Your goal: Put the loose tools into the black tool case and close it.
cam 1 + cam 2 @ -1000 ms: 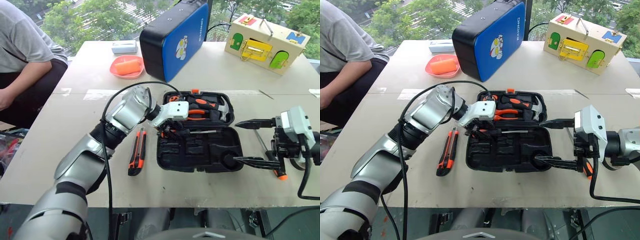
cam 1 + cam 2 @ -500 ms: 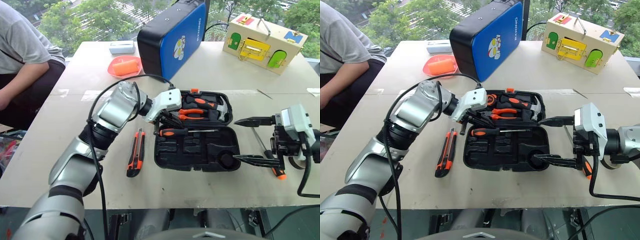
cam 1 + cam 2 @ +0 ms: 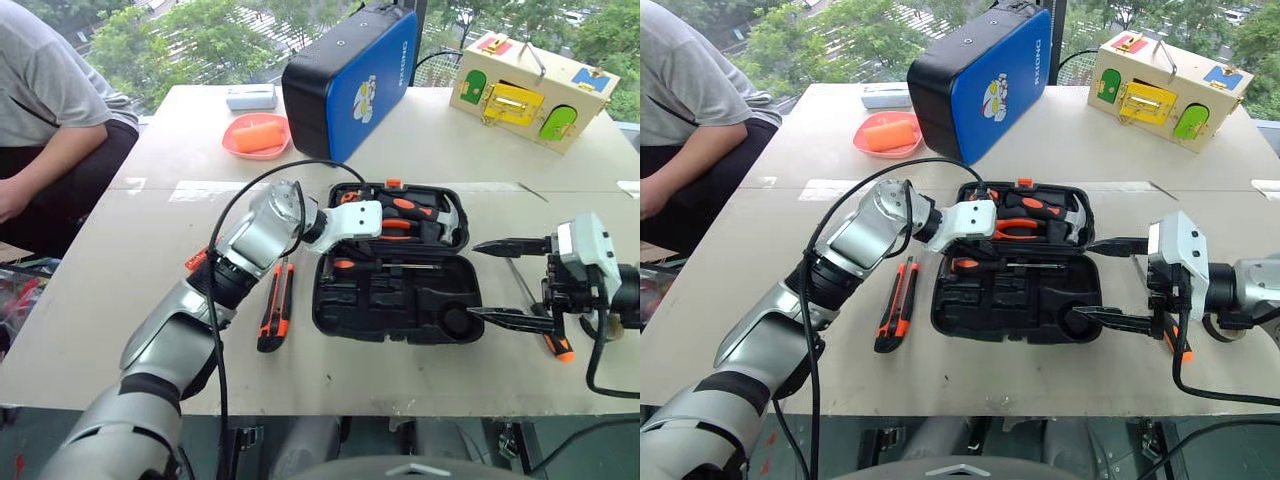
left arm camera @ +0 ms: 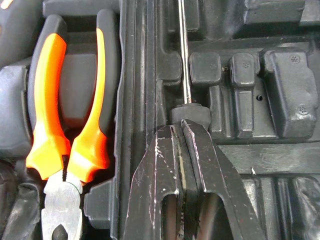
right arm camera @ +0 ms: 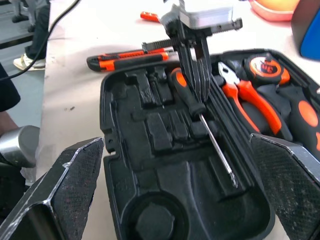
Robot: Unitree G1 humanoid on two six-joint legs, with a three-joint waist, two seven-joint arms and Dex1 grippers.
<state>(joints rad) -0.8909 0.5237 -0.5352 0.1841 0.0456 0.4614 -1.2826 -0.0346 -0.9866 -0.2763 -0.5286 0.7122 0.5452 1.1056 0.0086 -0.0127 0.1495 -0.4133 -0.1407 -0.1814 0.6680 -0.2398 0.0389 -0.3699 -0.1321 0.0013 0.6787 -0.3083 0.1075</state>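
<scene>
The black tool case [image 3: 400,300] lies open in the middle of the table. A black-and-orange-handled screwdriver [image 3: 375,266] lies across it near the hinge. My left gripper [image 3: 340,255] is shut, its tips [image 5: 196,92] down on that screwdriver's handle [image 5: 184,90] with nothing between the fingers [image 4: 200,165]. The orange-black utility knife [image 3: 275,305] lies on the table just left of the case. My right gripper [image 3: 471,280] hangs open and empty at the case's right edge. The slim orange screwdriver [image 3: 558,347] lies on the table under it.
Pliers [image 3: 385,225], a hammer [image 3: 432,210] and a tape measure [image 3: 347,197] sit in the case's far half. Behind stand a large blue-and-black case [image 3: 350,80], an orange bowl [image 3: 257,135] and a wooden latch box [image 3: 525,90]. A person [image 3: 50,100] sits at the far left.
My left gripper's fingers have shut. It lifted off the screwdriver, leaving it in the case, then came back down onto the handle. The right gripper has not moved.
</scene>
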